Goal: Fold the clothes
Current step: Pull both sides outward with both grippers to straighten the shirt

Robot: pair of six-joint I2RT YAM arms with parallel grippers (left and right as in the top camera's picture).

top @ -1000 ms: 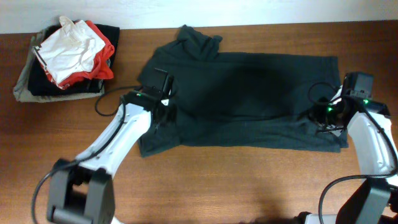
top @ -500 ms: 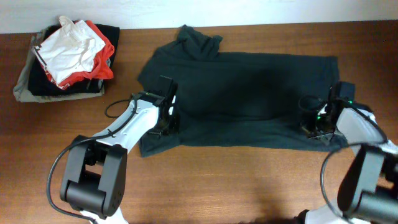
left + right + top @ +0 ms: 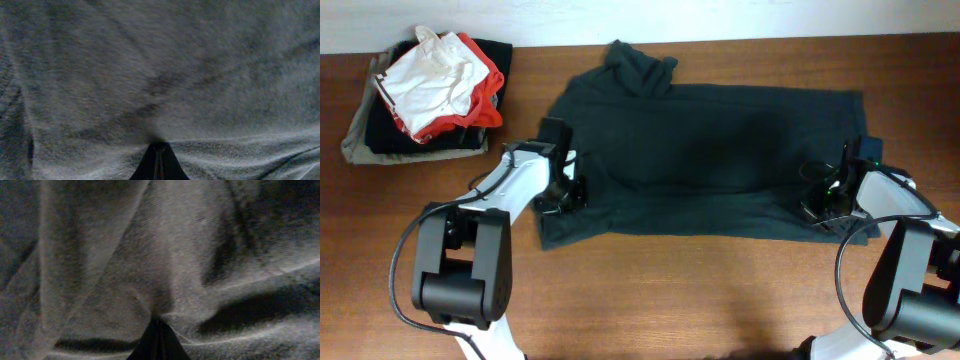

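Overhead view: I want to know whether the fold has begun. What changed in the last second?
The left end effector drew back toward its base and slightly outward along the sleeve of the dark shirt. The right end effector moved inward over the hem. Wrist views show both shut, pinching fabric. The shirt lies flat as before, and the clothes pile is unchanged.

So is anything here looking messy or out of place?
The dark shirt lies mostly flat, but one part is bunched at its far edge. On the folded stack, a white and red garment sits crumpled, not folded.
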